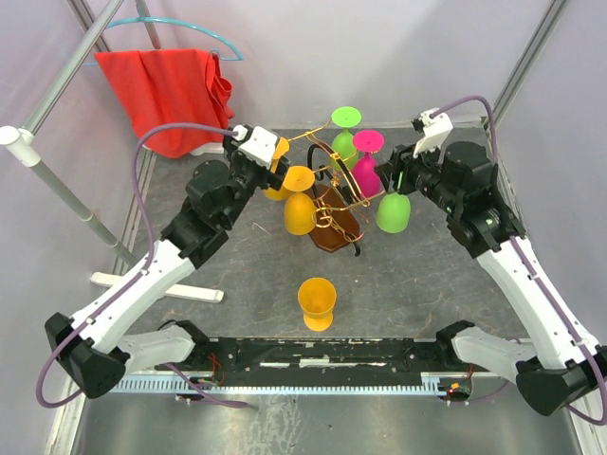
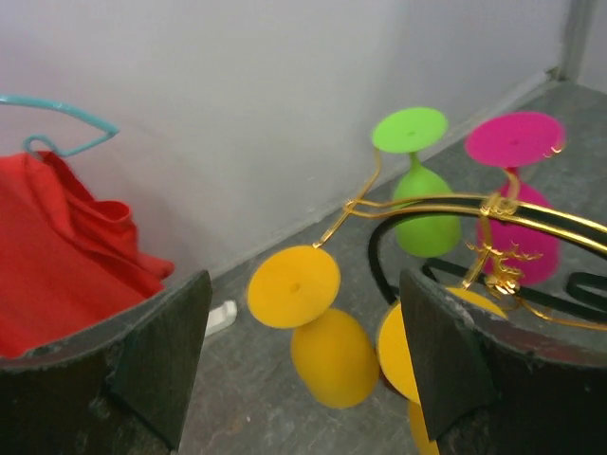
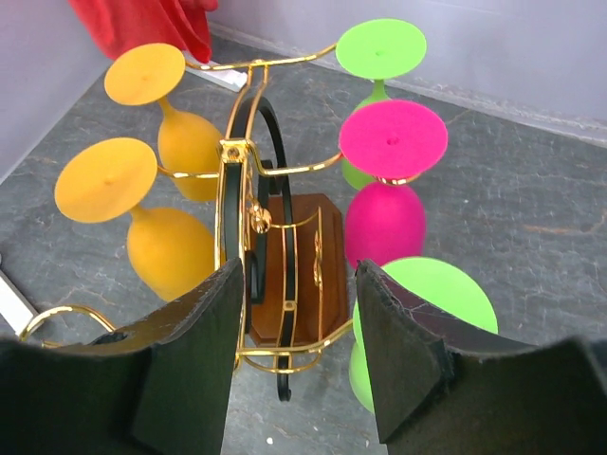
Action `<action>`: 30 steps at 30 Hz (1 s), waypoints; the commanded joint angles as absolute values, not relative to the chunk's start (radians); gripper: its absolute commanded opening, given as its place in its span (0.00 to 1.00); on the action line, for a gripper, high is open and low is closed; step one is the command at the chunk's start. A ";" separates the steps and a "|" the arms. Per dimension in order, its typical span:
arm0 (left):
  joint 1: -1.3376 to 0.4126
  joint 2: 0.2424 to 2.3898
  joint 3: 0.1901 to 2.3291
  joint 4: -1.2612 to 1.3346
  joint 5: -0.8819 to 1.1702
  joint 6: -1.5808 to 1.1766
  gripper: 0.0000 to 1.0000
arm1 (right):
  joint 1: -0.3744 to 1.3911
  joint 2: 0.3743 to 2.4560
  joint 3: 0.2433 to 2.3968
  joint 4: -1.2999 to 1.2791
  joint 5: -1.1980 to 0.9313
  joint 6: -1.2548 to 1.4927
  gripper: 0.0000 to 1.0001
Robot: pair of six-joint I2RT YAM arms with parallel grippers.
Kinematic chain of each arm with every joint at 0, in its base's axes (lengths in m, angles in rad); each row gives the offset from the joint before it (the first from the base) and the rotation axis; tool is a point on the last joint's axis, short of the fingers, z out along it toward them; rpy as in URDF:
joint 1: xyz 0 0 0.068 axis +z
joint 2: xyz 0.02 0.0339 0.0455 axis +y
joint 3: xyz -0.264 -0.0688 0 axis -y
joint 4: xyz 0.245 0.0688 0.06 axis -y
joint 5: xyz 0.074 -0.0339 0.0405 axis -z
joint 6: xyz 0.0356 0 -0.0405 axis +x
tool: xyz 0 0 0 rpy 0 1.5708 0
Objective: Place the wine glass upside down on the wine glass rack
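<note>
We see the left end effector (image 2: 303, 355) and right end effector (image 3: 299, 351) both open and empty beside the wine glass rack (image 1: 337, 227) (one orange wine glass (image 1: 317, 301) stands on the desk (image 1: 427, 284)).

Place: this is looking like a robotics lab test cell, not a home or a shop.
Enclosure: plain pale walls (image 1: 398, 47) and bare metal poles (image 1: 57, 95) are closing in the grey desk (image 1: 237, 275).
Rig: a left arm (image 1: 142, 275) and a right arm (image 1: 536, 289) are sitting bolted to a black rail (image 1: 313, 349) at the desk's near edge, trailing purple cables (image 1: 469, 98).
Props: a wine glass rack (image 1: 337, 227) with bright coloured glasses (image 1: 393, 212) is standing on the desk; a red cloth (image 1: 166, 85) is hanging from a teal hanger (image 1: 213, 43).
</note>
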State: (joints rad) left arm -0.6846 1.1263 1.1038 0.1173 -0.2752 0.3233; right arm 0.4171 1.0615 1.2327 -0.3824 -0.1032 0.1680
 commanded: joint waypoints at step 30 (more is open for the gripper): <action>-0.719 0.995 1.135 -0.690 0.462 -0.037 0.98 | 0.421 1.262 1.468 -0.395 -0.013 0.170 0.63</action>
